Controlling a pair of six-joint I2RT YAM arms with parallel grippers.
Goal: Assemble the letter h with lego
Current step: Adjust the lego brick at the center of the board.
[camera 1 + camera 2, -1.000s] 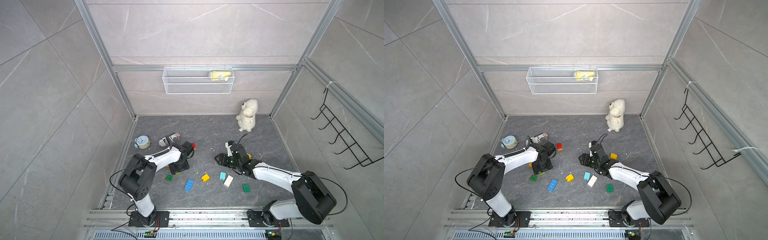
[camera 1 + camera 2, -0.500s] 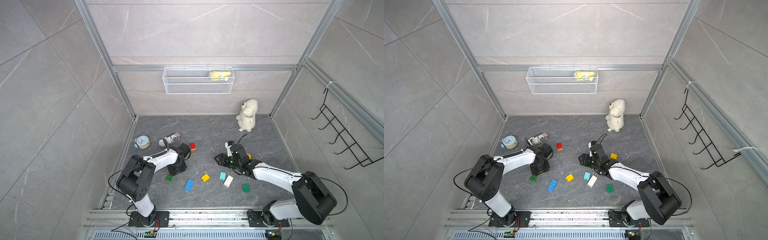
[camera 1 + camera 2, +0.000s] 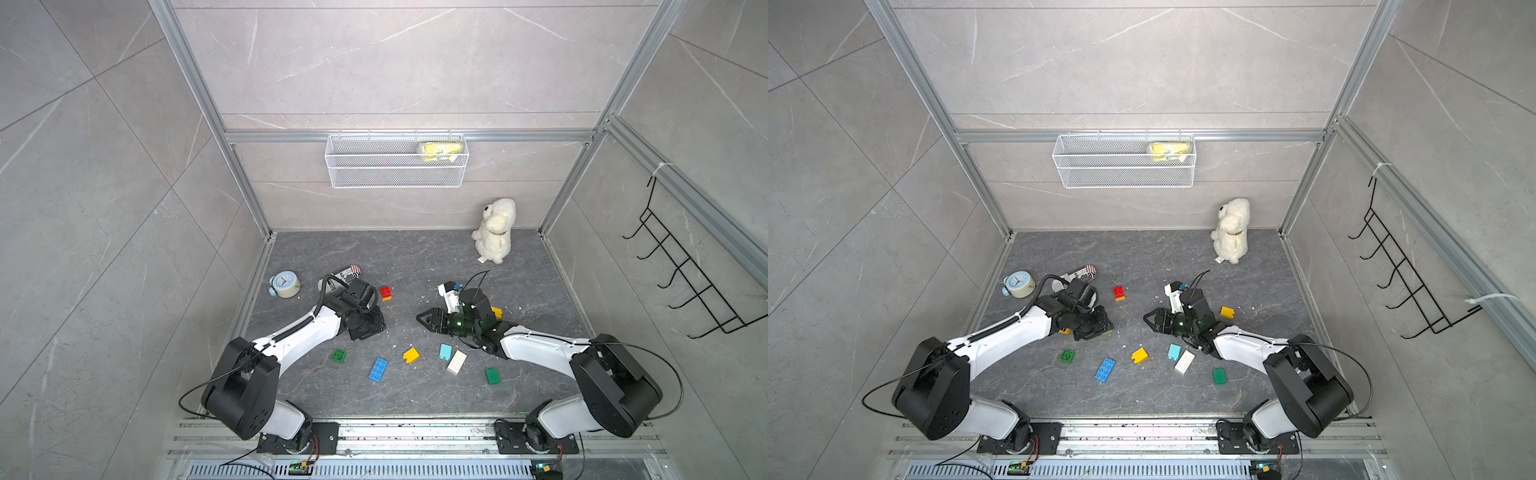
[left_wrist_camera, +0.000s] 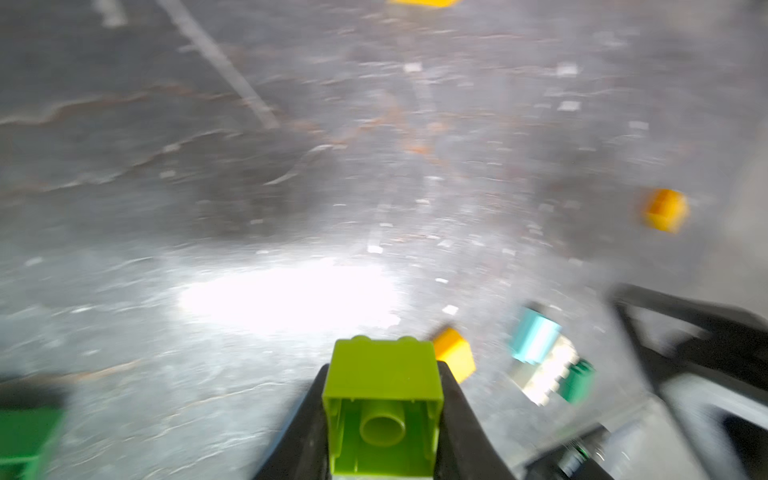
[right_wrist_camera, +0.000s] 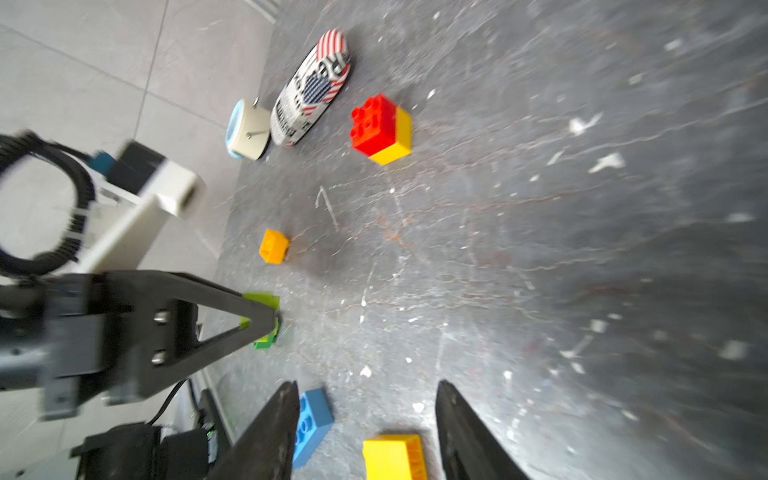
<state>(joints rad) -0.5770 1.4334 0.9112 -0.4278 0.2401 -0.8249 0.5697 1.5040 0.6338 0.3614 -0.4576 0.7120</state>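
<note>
Early pick-up stage, by the look. Clamped narrowly in left gripper [image 4: 384, 368]: small lime-green square plastic brick [image 4: 382, 388], low over dark stone-patterned floor [image 4: 249, 166]. Right gripper [image 5: 366, 384] half-spread, empty. Next probably: carrying toward the middle, handing it to right gripper.

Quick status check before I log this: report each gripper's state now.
Left gripper: closed, holding the lime brick.
Right gripper: open, gripping nothing.
</note>
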